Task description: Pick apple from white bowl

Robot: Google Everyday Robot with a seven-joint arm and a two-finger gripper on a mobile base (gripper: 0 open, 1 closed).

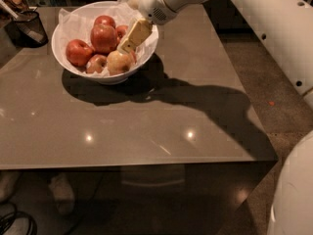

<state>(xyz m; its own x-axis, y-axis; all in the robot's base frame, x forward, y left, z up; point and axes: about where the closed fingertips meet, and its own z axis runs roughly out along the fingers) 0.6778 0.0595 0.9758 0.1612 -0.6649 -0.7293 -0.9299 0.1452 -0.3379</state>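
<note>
The white bowl, lined with crumpled white paper, stands at the far left of the grey table. The apple, the biggest and deep red, lies near the bowl's middle among several smaller red apples. A yellowish-tan apple lies at the front right of the bowl. My gripper reaches down into the bowl from the upper right. It sits just right of the apple and above the yellowish-tan one, its tip close to both.
A dark mesh cup stands at the table's far left corner, beside the bowl. The grey table stretches toward me, with its front edge low in view. My white arm crosses the upper right. Brown floor lies to the right.
</note>
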